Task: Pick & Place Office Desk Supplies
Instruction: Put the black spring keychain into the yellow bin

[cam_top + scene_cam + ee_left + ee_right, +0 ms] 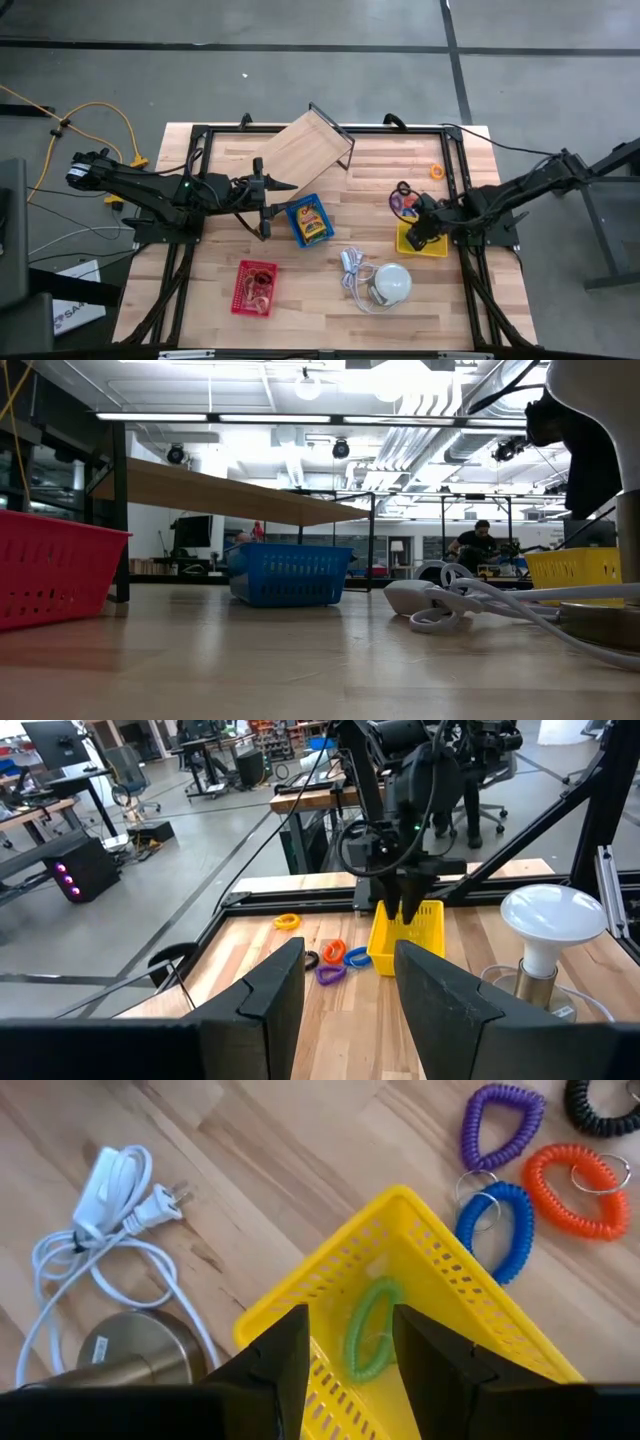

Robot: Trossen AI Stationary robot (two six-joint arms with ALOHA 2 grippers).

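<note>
A green coil ring [368, 1330] lies on the floor of the yellow basket [470, 1295]. My right gripper [348, 1365] hangs open just above it, pointing steeply down and touching nothing; it also shows over the basket [385, 935] in the left wrist view. Purple [500, 1120], blue [497, 1230], orange [580, 1190] and black [600, 1105] coil rings lie on the table beside the basket. My left gripper [268, 200] waits open and level at the table's left middle, beside the blue basket [310, 220] with yellow-green packets.
A red basket [255, 288] stands near the front left. A white dome lamp [392, 283] with a coiled white cord [100, 1250] sits close to the yellow basket. A tilted wooden board [305, 150] stands at the back. A lone orange ring [437, 171] lies at the far right.
</note>
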